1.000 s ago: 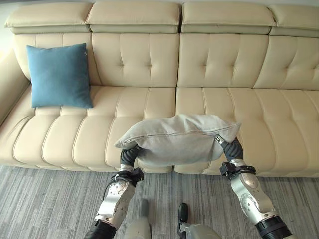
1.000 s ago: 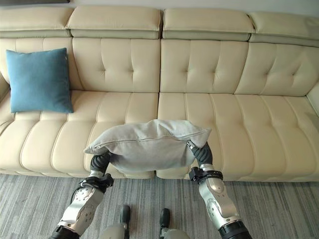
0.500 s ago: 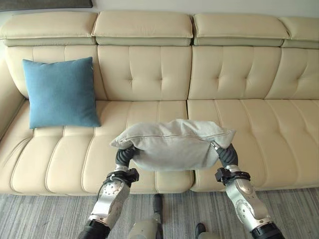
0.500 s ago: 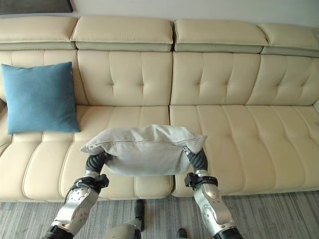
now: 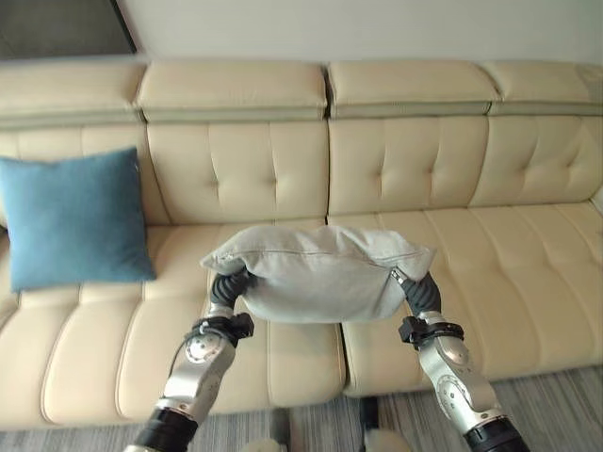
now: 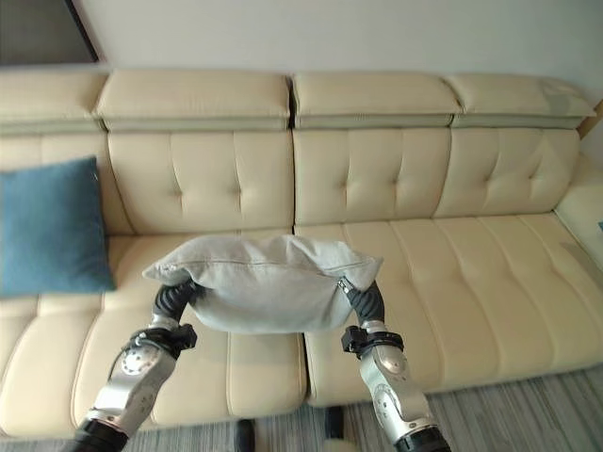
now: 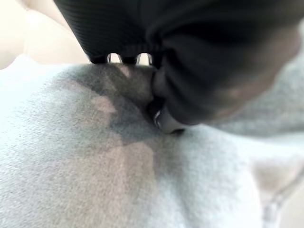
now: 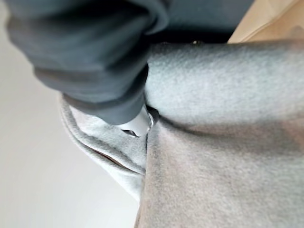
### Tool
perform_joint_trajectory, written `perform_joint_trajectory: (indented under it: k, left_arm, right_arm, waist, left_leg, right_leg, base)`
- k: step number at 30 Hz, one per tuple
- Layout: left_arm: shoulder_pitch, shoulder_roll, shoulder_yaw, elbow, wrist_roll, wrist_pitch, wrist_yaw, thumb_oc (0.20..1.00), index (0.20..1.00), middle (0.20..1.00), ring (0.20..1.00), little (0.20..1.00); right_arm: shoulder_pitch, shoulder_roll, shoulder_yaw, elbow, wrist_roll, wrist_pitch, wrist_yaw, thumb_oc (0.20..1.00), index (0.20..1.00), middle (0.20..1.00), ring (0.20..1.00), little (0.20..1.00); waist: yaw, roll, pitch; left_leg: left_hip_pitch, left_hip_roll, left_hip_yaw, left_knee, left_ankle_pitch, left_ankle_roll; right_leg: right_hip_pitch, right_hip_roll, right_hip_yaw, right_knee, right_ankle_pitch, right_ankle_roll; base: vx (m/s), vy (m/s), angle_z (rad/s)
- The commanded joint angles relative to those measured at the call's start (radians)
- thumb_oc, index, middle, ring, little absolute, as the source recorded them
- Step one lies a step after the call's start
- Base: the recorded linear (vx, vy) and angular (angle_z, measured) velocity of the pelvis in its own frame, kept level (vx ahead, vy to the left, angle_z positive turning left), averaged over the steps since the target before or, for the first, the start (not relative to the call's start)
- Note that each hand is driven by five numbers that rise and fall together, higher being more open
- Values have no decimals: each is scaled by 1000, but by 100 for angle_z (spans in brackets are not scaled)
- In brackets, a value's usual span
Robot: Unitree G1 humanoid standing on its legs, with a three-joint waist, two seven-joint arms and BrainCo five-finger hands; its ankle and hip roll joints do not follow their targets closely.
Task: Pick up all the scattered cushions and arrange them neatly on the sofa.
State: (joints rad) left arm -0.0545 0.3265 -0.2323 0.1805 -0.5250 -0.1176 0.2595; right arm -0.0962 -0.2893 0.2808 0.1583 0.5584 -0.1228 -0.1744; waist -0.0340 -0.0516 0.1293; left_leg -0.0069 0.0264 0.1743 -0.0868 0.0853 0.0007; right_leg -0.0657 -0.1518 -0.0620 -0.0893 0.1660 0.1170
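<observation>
A grey cushion (image 5: 320, 278) hangs level above the middle of the beige sofa's seat (image 5: 490, 273), carried between my two hands. My left hand (image 5: 224, 285) grips its left end and my right hand (image 5: 421, 292) its right end, both mostly tucked under the cloth. In the left wrist view the thumb (image 7: 164, 121) digs a dent into the grey cloth (image 7: 95, 180). In the right wrist view the thumb (image 8: 137, 124) presses into the cushion (image 8: 223, 142) the same way. A blue cushion (image 5: 71, 221) stands upright against the backrest at the sofa's left end.
The sofa has a tufted backrest (image 5: 396, 160) and headrest pads (image 5: 236, 89) along the top. Its seat stretches free to the right (image 6: 490, 273). Grey carpet (image 5: 565, 405) shows in front of the sofa, and a pale wall (image 5: 377, 28) rises behind it.
The camera has moved nearer and higher, so the sofa sits lower in view. The grey cushion, still held by both hands, has gone from the seat's front edge to farther over the seat.
</observation>
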Motion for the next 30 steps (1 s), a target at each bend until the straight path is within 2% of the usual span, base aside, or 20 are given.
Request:
perform_joint_trajectory:
  k: [1,4,10,14,19,23,25,26,27,30]
  left_arm:
    - [-227,-21,-97,-57,60,-93,-36,200,200,200,200,200]
    - [-291,-30,-120,-22,53,-96,-13,200,200,200,200,200]
    - [-480,-40,-179,113,28,-102,39,200,200,200,200,200]
    - [-616,-16,-211,224,33,-109,73,200,200,200,200,200]
    - [-776,20,-234,372,29,-116,94,200,200,200,200,200]
    - [-867,24,-257,498,18,-105,91,200,200,200,200,200]
    - [-1013,54,-287,684,2,-86,80,780,780,780,780,780]
    - [-1072,72,-299,748,-3,-79,74,1000,1000,1000,1000,1000]
    - [-1128,92,-308,805,-14,-70,66,1000,1000,1000,1000,1000]
    - [-1255,158,-304,909,-78,-59,62,1000,1000,1000,1000,1000]
  right_arm:
    - [-207,25,66,-72,-68,-70,32,200,200,200,200,200]
    - [-281,18,80,-37,-72,-69,10,200,200,200,200,200]
    - [-472,-14,122,81,-76,-57,-49,200,200,200,200,200]
    - [-600,-38,156,186,-65,-55,-79,200,200,200,200,200]
    - [-754,-65,178,332,-46,-52,-107,200,200,200,200,200]
    - [-853,-74,206,463,-30,-40,-117,200,200,200,200,200]
    - [-985,-93,246,640,-28,-16,-133,200,200,200,200,200]
    - [-1036,-108,263,702,-37,-2,-135,476,476,476,476,476]
    - [-1085,-132,278,754,-51,12,-139,1000,1000,1000,1000,1000]
    - [-1192,-190,284,850,-40,26,-171,1000,1000,1000,1000,1000]
  waist:
    - [0,-1,-45]
    - [1,0,-37]
    - [7,-5,27]
    - [7,-12,72]
    - [5,-17,98]
    - [6,-17,111]
    - [5,-19,122]
    - [4,-18,130]
    - [3,-16,133]
    - [6,-8,138]
  left_leg:
    - [32,33,-28,1,-98,-60]
    - [26,36,-36,0,-96,-65]
    - [-71,51,-60,15,-74,-76]
    - [-152,58,-69,36,-58,-83]
    - [-257,64,-83,60,-37,-95]
    - [-293,67,-88,63,-24,-103]
    - [-303,71,-88,55,-16,-108]
    - [-305,72,-87,52,-12,-109]
    - [-307,71,-87,47,-8,-110]
    - [-309,70,-91,29,4,-113]
  right_leg:
    - [72,-5,-52,25,-157,52]
    - [70,-2,-58,26,-162,48]
    - [-14,11,-58,52,-171,32]
    - [-96,18,-54,81,-166,28]
    - [-192,22,-53,106,-156,25]
    - [-228,21,-56,114,-152,24]
    - [-241,23,-58,112,-149,27]
    - [-243,24,-61,109,-147,29]
    - [-247,26,-62,107,-144,30]
    - [-254,31,-66,97,-135,33]
  base:
    - [68,-85,-2]
    - [30,-74,9]
    - [-63,-71,15]
    - [-75,-58,2]
    - [-35,-44,6]
    - [-19,-29,6]
    - [-9,-11,3]
    - [0,0,0]
    - [0,0,0]
    - [-3,0,1]
